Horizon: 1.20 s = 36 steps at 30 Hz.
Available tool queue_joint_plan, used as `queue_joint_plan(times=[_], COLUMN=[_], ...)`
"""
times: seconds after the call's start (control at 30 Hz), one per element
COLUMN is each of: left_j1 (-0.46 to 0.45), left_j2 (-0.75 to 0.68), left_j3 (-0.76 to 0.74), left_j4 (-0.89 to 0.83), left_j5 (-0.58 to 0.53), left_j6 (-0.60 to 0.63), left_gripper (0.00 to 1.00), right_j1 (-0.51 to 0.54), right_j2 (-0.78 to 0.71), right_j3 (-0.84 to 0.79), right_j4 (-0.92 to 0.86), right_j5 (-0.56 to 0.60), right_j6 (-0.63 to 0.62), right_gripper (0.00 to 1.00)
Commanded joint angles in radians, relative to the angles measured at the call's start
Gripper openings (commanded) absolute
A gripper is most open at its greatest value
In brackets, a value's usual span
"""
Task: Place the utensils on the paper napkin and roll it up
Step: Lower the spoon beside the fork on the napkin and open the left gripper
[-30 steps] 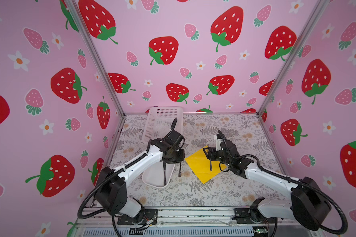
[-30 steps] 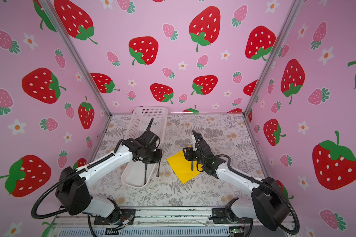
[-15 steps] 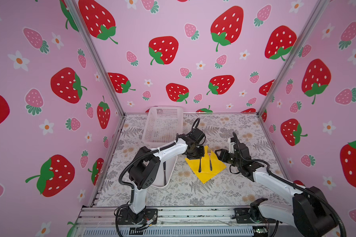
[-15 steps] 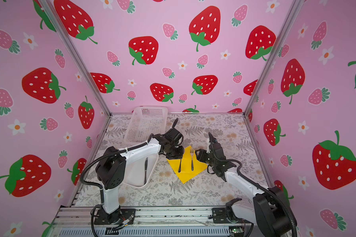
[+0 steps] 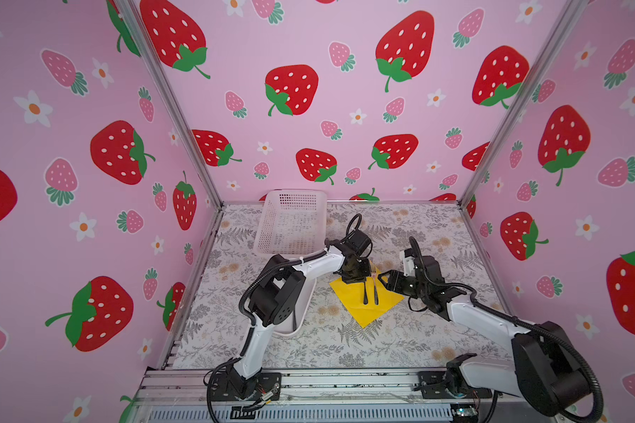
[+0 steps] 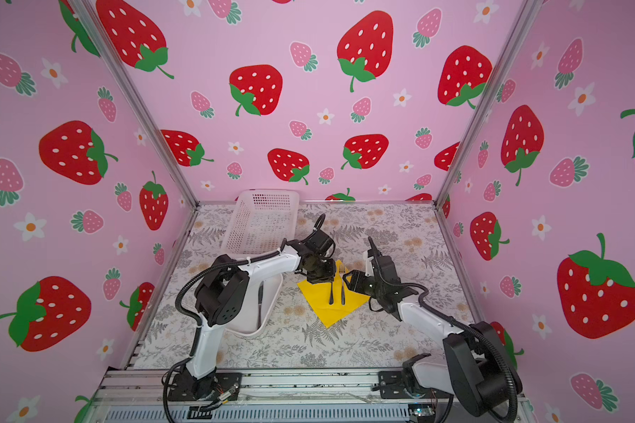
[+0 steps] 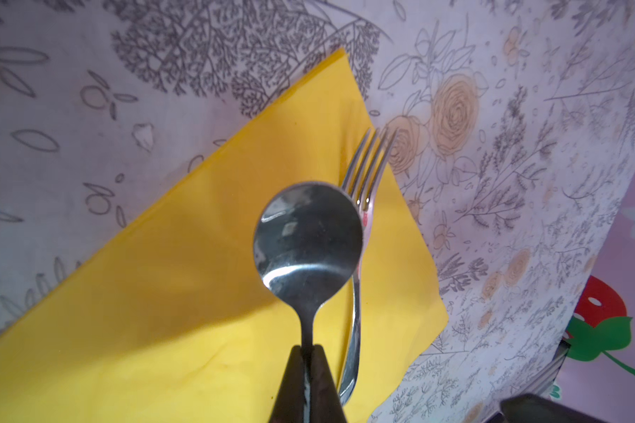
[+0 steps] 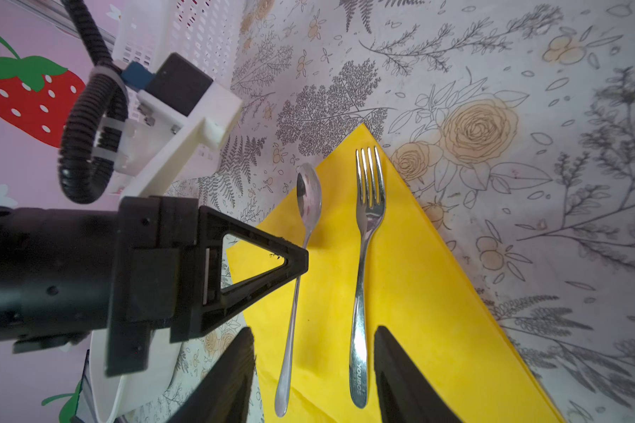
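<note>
Napkin: bright yellow square, flat on the desk, set as a diamond in both top views.

Fork: shiny, lying on the napkin, tines toward the far corner, handle toward the robot.

Spoon: parallel to the fork and just left of it, bowl dark and mirror-like.

Knife: well apart from the other 2, in the white tray left of the napkin, partly behind the left arm. Mesh basket stands at the back.

Left claw: clenched on the spoon's neck just below the bowl, at the napkin's far-left edge. The spoon throws a shadow on the paper. Whether its handle end touches the napkin, I cannot tell.

Right claw: released, fingers well apart, holding nothing. In the right wrist view the handle ends of the fork and spoon lie between the 2 fingers, with no contact visible. In a top view the claw sits at the napkin's right corner.

Change: 1 s ago the left claw hung over the tray with the spoon dangling, and it is now across at the napkin. The right claw then stood over the napkin's middle with a dark piece under it. Now the fork is down and that claw has drawn back to the right. Little has changed since 0.5 s ago.
</note>
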<state>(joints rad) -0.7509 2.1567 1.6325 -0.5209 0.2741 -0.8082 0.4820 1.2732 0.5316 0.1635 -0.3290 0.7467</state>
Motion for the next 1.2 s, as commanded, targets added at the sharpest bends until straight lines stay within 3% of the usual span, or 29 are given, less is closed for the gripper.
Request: queue_joint_plan(times=[0.0,1.0,1.07,1.17], left_j1=[-0.002,-0.007,-0.007,-0.008], left_j2=[0.025,0.119,0.12,0.115], left_j3=[0.061,0.11,0.108,0.103], left_j4=[0.005,0.0,-0.004,-0.007], left_j5=[0.015,0.021,0.019,0.016], left_j6=[-0.023,-0.046,-0.048,-0.045], left_gripper=[0.0,0.04,0.11,0.12], right_j1=[-0.008,-0.025,-0.026,-0.028], right_j2=[0.023,0.061,0.06,0.057], right_j3=[-0.005,0.006,0.007,0.01], right_j4=[0.002,0.002,0.001,0.002], right_j5=[-0.038,-0.047,-0.045,-0.045], right_j6=[-0.019,-0.024,-0.023,-0.021], right_gripper=[0.54,0.55,0.55,0.55])
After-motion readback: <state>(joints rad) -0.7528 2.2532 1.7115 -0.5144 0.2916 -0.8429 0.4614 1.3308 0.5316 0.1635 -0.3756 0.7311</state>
